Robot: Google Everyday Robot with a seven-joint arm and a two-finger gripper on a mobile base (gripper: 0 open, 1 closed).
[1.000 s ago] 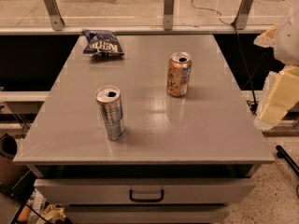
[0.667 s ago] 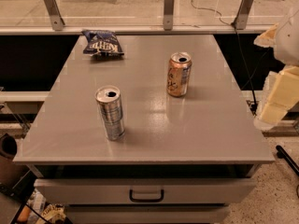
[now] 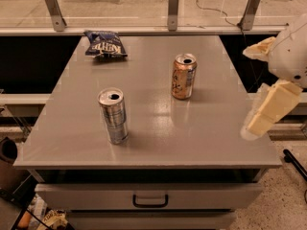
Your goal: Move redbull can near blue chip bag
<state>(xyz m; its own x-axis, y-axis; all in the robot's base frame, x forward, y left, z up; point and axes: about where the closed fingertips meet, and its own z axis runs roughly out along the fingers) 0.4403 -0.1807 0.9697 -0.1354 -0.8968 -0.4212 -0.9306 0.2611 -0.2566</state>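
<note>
Your redbull can [image 3: 113,115] stands upright on the front-left part of the table [image 3: 201,143], well apart from the blue chip bag [image 3: 105,44], which lies flat at the far-left corner. Nothing sits btwn the two, so I'd judge a straight push-free carry toward the back is open to you.

The can is slim, tall, silver metal w/ faint blue-grey panels and a pull-tab top; smooth and narrow, so prob. easy to tip if clipped high. The bag is glossy dark blue w/ white lettering, crinkled, soft (don't set the can on it, just beside).

An orange-tan can [image 3: 183,76], wider, stands upright right of centre, clear of that route.

The gripper [image 3: 250,91] hangs off the table's right edge, well apart from the redbull can, its pale blocky fingers [image 3: 268,110] spread wide w/ nothing held. Approach just begun, by my read. You'll need to cross over or in front of the tan can to reach yours.

Tabletop is smooth grey w/ a light sheen; a drawer [image 3: 150,200] sits below.
</note>
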